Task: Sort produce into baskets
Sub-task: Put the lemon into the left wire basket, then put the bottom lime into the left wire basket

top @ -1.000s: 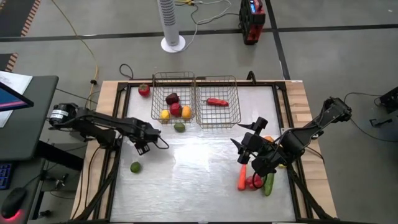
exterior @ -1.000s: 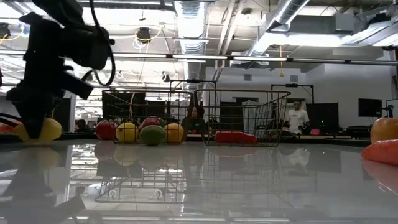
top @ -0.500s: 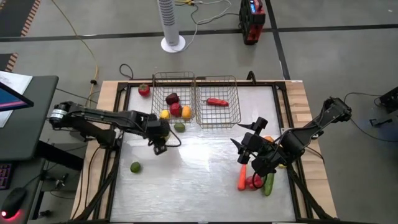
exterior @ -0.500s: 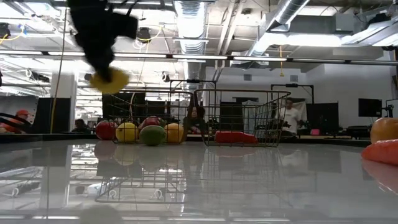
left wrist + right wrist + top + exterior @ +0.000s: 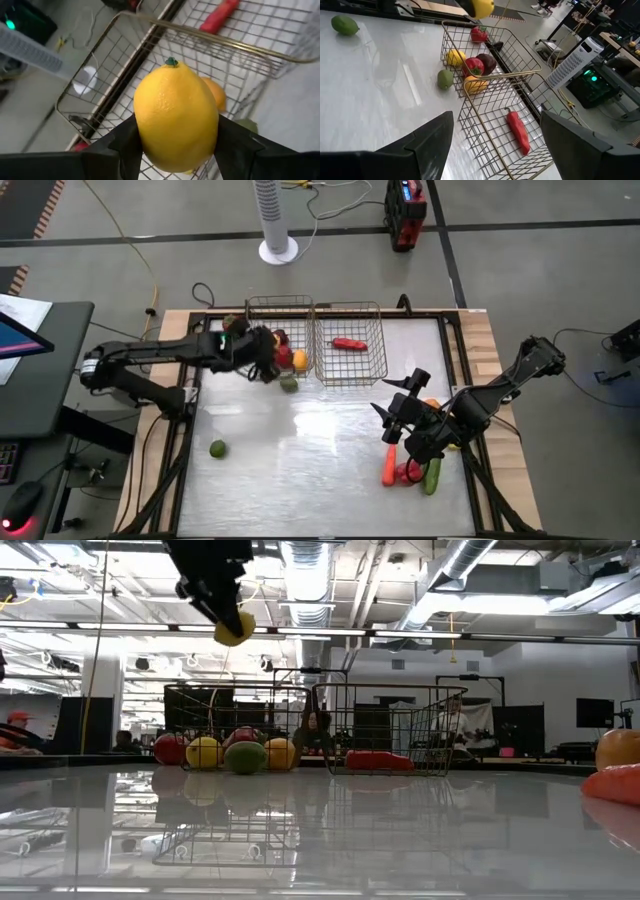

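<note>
My left gripper (image 5: 260,360) is shut on a yellow lemon (image 5: 175,115) in the air over the near left corner of the left wire basket (image 5: 278,308). The low view shows the lemon (image 5: 234,628) high above the table. That basket holds another lemon (image 5: 455,57), red and dark apples and an orange. The right basket (image 5: 372,345) holds a red chili (image 5: 349,344). My right gripper (image 5: 396,410) is open and empty at the right, just beyond a carrot (image 5: 389,467) and a cucumber (image 5: 432,475). My left gripper pinches the lemon's two opposite sides (image 5: 142,132) between its two fingers (image 5: 122,145), the green stem end (image 5: 171,62) pointing away from the wrist. In the low view the fingers slant down from above and the lemon sits at their free ends. It is lifted clear.
A green lime (image 5: 288,385) lies on the table against the left basket's near side, another lime (image 5: 217,448) at the near left. A red fruit (image 5: 231,325) lies left of the baskets. An orange (image 5: 430,404) and a red piece (image 5: 408,473) lie by my right gripper.
My left gripper has lifted the lemon off the table at the left and carried it up and toward the far edge, to above the left basket. It has stayed shut on the lemon. My right arm has kept still.
</note>
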`<state>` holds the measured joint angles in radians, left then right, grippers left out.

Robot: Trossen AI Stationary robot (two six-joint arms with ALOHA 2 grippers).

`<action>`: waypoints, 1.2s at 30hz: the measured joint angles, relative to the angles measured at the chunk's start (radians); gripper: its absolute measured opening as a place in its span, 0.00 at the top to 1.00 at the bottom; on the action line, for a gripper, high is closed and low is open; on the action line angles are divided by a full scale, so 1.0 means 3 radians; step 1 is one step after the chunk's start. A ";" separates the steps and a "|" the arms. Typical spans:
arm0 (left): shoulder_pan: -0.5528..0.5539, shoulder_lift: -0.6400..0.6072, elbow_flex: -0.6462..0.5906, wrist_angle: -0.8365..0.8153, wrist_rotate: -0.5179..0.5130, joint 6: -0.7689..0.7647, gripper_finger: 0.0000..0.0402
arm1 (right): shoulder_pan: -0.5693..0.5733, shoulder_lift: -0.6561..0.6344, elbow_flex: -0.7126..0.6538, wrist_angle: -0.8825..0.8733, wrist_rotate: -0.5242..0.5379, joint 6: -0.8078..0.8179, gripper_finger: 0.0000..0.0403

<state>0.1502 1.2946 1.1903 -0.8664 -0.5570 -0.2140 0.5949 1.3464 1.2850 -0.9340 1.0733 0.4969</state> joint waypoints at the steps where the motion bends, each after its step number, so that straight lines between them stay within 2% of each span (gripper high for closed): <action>1: 0.0091 0.0005 -0.0003 0.0001 0.0057 -0.0002 0.54 | 0.0000 0.0000 0.0000 0.0000 0.0000 0.0000 0.19; 5: 0.0379 0.0043 -0.0006 -0.0026 0.0099 -0.0074 0.53 | 0.0000 0.0000 0.0000 -0.0001 -0.0003 0.0001 0.19; 8: 0.0480 0.0051 -0.0006 -0.0023 0.0182 -0.0014 0.48 | 0.0000 0.0000 0.0000 -0.0001 -0.0003 0.0000 0.19; 15: 0.0492 0.0055 -0.0006 -0.0050 0.0305 0.0079 0.30 | 0.0000 0.0000 0.0000 -0.0008 -0.0003 -0.0019 0.19; 18: 0.0461 0.0055 -0.0006 -0.0095 0.0398 0.0098 0.27 | 0.0000 0.0000 0.0000 -0.0006 -0.0004 -0.0024 0.19; 20: 0.0407 0.0055 -0.0006 -0.0163 0.0589 0.0160 0.27 | 0.0000 0.0000 0.0000 -0.0006 -0.0004 -0.0024 0.19; 24: 0.0114 0.0055 -0.0006 -0.0462 0.1215 0.0182 0.29 | 0.0000 0.0000 0.0000 -0.0008 -0.0005 -0.0024 0.19; 26: -0.0124 0.0055 -0.0007 -0.0614 0.1405 0.0071 0.30 | 0.0000 0.0000 0.0000 -0.0017 -0.0005 -0.0024 0.19; 31: -0.0841 0.0055 -0.0007 -0.0927 0.1532 -0.0447 0.34 | 0.0000 0.0000 0.0000 -0.0019 -0.0005 -0.0025 0.19; 36: -0.1470 0.0055 -0.0007 -0.1052 0.1562 -0.1230 0.38 | 0.0000 0.0000 0.0000 -0.0013 -0.0010 -0.0005 0.19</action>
<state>-0.2907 1.3109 1.1881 -1.1821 -0.0883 -0.5831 0.5949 1.3464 1.2850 -0.9379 1.0702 0.4953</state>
